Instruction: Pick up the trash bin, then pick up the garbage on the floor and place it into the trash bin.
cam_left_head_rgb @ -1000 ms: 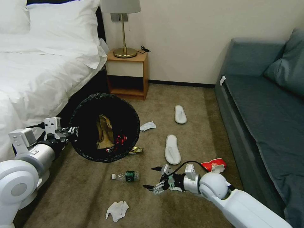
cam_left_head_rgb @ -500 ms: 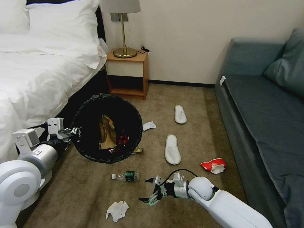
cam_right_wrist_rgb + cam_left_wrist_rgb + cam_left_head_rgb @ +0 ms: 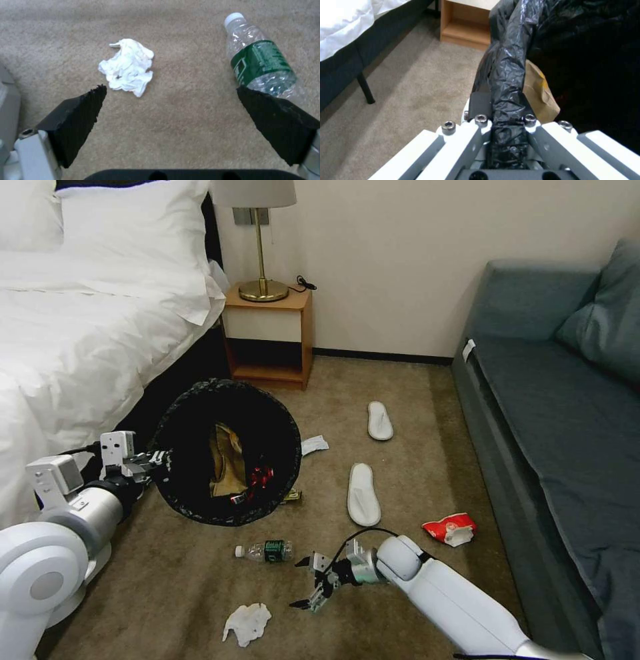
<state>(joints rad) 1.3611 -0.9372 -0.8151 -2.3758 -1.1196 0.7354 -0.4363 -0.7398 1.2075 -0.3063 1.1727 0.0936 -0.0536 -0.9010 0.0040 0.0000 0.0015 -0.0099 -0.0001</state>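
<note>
Head view, carpeted bedroom floor between white bed (image 3: 73, 313) and grey-blue sofa (image 3: 560, 400).

Left gripper (image 3: 155, 457) at 9 o'clock of the round trash bin lined with crinkled glossy black plastic bag (image 3: 230, 450); jaws clenched on the bag-covered rim, seen close in the left wrist view (image 3: 506, 100). Bin held off the beige carpet (image 3: 167, 580), tilted, mouth toward the camera. Inside: crumpled brown paper bag (image 3: 225, 468) and red snack wrapper (image 3: 260, 475).

Right gripper (image 3: 309, 583) low over the carpet at 5 o'clock of the bin, jaws released and spread wide, holding nothing. In the right wrist view, black fingertips (image 3: 83, 105) apart, with crumpled white tissue (image 3: 128, 67) and clear plastic bottle with green label and white cap (image 3: 258, 61) lying on the carpet beyond them; contact with either not determinable.

Bottle (image 3: 264, 551) at 11 o'clock of the right gripper, near it; tissue (image 3: 247, 623) at 8 o'clock.

Remaining litter on the floor: 2 flat white slippers (image 3: 363, 493) (image 3: 380, 420) at 3 o'clock of the bin, red-and-white snack packet (image 3: 450, 529) near the sofa base, small white paper scrap (image 3: 313, 445) just beside the bin, gold wrapper (image 3: 290, 496) at its lower edge.

Wooden nightstand (image 3: 270, 337) with brass lamp (image 3: 260, 247) at 12 o'clock.
</note>
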